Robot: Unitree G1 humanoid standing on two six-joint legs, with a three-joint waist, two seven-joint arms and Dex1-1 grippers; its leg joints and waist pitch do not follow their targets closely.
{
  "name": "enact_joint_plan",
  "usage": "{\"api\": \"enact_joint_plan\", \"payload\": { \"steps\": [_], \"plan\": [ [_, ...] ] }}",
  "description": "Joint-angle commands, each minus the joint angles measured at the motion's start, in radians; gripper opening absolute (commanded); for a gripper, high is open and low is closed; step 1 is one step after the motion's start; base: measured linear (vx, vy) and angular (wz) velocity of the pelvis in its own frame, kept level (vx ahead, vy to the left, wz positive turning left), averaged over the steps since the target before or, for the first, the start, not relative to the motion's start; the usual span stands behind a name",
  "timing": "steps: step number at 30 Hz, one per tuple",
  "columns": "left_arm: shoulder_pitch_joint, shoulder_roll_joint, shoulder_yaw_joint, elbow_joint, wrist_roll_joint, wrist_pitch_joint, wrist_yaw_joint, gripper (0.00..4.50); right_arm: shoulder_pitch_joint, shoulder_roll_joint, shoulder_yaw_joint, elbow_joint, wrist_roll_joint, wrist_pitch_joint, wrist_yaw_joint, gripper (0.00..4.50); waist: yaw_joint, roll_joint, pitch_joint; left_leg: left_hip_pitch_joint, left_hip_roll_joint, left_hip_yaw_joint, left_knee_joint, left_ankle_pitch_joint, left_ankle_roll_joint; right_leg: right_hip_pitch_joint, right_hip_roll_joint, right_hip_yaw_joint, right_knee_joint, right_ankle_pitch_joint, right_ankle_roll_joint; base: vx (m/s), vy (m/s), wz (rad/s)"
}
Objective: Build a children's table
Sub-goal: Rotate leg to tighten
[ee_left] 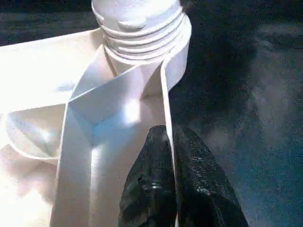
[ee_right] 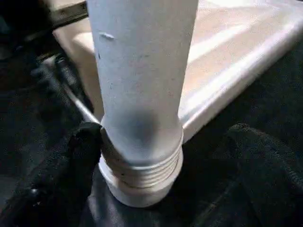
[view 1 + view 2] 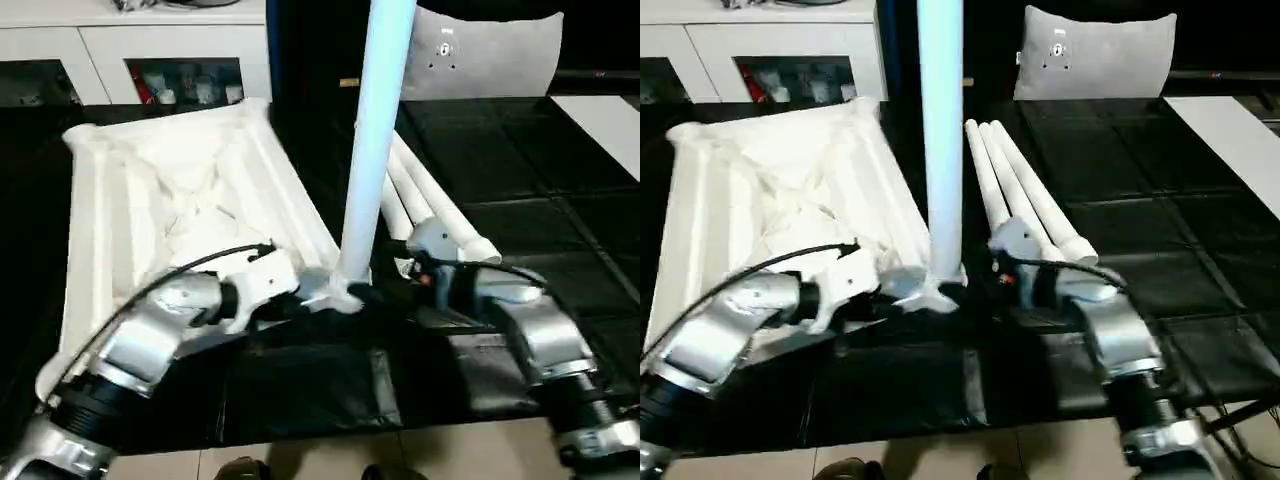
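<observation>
Leg [image 3: 372, 150] stands upright in the tabletop's [image 3: 130, 200] near corner socket [image 1: 142, 52]; left fingers [image 1: 163, 189] pinch the rim, right fingers [image 2: 71, 161] seemingly spread around its threaded base.

Home-like room, white glass-door cabinet [image 3: 150, 60], black-covered work table [image 3: 520, 200], tiled floor [image 3: 330, 455]

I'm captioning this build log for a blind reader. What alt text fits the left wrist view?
Two black fingers pinch the thin side wall of an upside-down white plastic tabletop near its corner. Just beyond them, the threaded end of a white table leg sits in the round corner socket, with several threads exposed. The work table's dark covering lies beside the tabletop.
</observation>
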Motion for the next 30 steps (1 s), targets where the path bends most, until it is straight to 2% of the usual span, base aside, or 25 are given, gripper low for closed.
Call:
{"api": "enact_joint_plan", "payload": {
  "steps": [1,2,5,6,11,12,15,17,20,22,26,29,30],
  "plan": [
    [-0.019,-0.001,-0.045,-0.018,-0.003,-0.05,-0.057,0.0,-0.01,-0.009,0.008,-0.002,-0.015,-0.021,0.015,4.49,-0.002,0.002,-0.063,0.016,0.057,-0.025,-0.072,-0.223,0.046,0.045,-0.06,0.053,-0.074,-0.206,-0.23,0.0,0.0,0.0],
    [-0.037,0.025,-0.061,0.01,-0.007,-0.101,-0.117,0.0,-0.007,-0.042,0.042,-0.013,-0.012,-0.057,0.109,4.49,0.002,0.0,-0.064,0.017,0.056,-0.025,-0.071,-0.224,0.049,0.045,-0.059,0.052,-0.075,-0.212,-0.229,0.0,0.0,0.0],
    [-0.053,0.037,-0.076,0.031,-0.007,-0.13,-0.153,0.0,-0.01,-0.053,0.058,-0.012,0.001,-0.048,0.164,4.49,0.004,0.0,-0.064,0.018,0.057,-0.023,-0.07,-0.214,0.055,0.045,-0.058,0.053,-0.07,-0.179,-0.238,0.0,0.0,0.0],
    [-0.059,0.041,-0.082,0.036,-0.008,-0.143,-0.168,0.0,-0.014,-0.054,0.062,-0.007,0.008,-0.038,0.176,4.21,0.009,0.0,-0.065,0.017,0.058,-0.023,-0.069,-0.203,0.06,0.046,-0.059,0.053,-0.068,-0.164,-0.245,0.0,0.0,0.0],
    [-0.073,0.046,-0.088,0.058,-0.009,-0.176,-0.194,0.0,-0.023,-0.059,0.076,0.011,0.021,-0.026,0.207,4.01,0.016,-0.001,-0.067,0.017,0.059,-0.022,-0.067,-0.181,0.063,0.047,-0.06,0.052,-0.064,-0.14,-0.257,0.0,0.0,0.0],
    [-0.075,0.046,-0.088,0.061,-0.008,-0.181,-0.196,0.0,-0.023,-0.059,0.077,0.013,0.02,-0.028,0.209,3.76,0.017,-0.002,-0.066,0.017,0.059,-0.022,-0.068,-0.185,0.061,0.048,-0.061,0.052,-0.064,-0.148,-0.256,0.0,0.0,0.0],
    [-0.088,0.046,-0.09,0.085,-0.006,-0.206,-0.209,0.0,-0.024,-0.056,0.081,0.024,0.027,-0.031,0.228,3.63,0.017,-0.002,-0.066,0.016,0.059,-0.022,-0.068,-0.186,0.056,0.049,-0.061,0.052,-0.063,-0.152,-0.254,0.0,0.0,0.0],
    [-0.095,0.046,-0.093,0.098,-0.008,-0.219,-0.216,0.0,-0.026,-0.057,0.081,0.028,0.031,-0.026,0.244,3.29,0.018,-0.003,-0.067,0.017,0.058,-0.022,-0.067,-0.191,0.054,0.048,-0.062,0.052,-0.065,-0.164,-0.252,0.0,0.0,0.0],
    [-0.098,0.046,-0.094,0.106,-0.007,-0.227,-0.22,0.0,-0.027,-0.057,0.081,0.031,0.035,-0.022,0.249,3.23,0.019,-0.003,-0.068,0.016,0.059,-0.022,-0.067,-0.184,0.055,0.049,-0.062,0.052,-0.063,-0.154,-0.253,0.0,0.0,0.0],
    [-0.101,0.045,-0.094,0.116,-0.006,-0.236,-0.222,0.0,-0.028,-0.056,0.083,0.033,0.041,-0.015,0.253,2.97,0.019,-0.003,-0.068,0.016,0.059,-0.022,-0.067,-0.178,0.058,0.049,-0.061,0.052,-0.062,-0.144,-0.258,0.0,0.0,0.0],
    [-0.1,0.045,-0.091,0.12,-0.009,-0.238,-0.222,0.0,-0.026,-0.052,0.084,0.031,0.047,-0.007,0.256,2.75,0.019,-0.004,-0.067,0.016,0.059,-0.022,-0.067,-0.186,0.054,0.049,-0.062,0.052,-0.064,-0.162,-0.254,0.0,0.0,0.0],
    [-0.089,0.042,-0.08,0.111,-0.022,-0.223,-0.215,0.0,-0.017,-0.043,0.083,0.022,0.059,0.011,0.256,2.69,0.02,-0.003,-0.067,0.016,0.059,-0.022,-0.067,-0.183,0.055,0.049,-0.061,0.052,-0.063,-0.16,-0.255,0.0,0.0,0.0],
    [-0.08,0.04,-0.073,0.099,-0.03,-0.206,-0.206,0.0,-0.01,-0.035,0.08,0.014,0.068,0.027,0.251,2.67,0.021,0.001,-0.067,0.016,0.059,-0.022,-0.067,-0.185,0.053,0.048,-0.061,0.052,-0.063,-0.162,-0.256,0.0,0.0,0.0]
  ]
}}
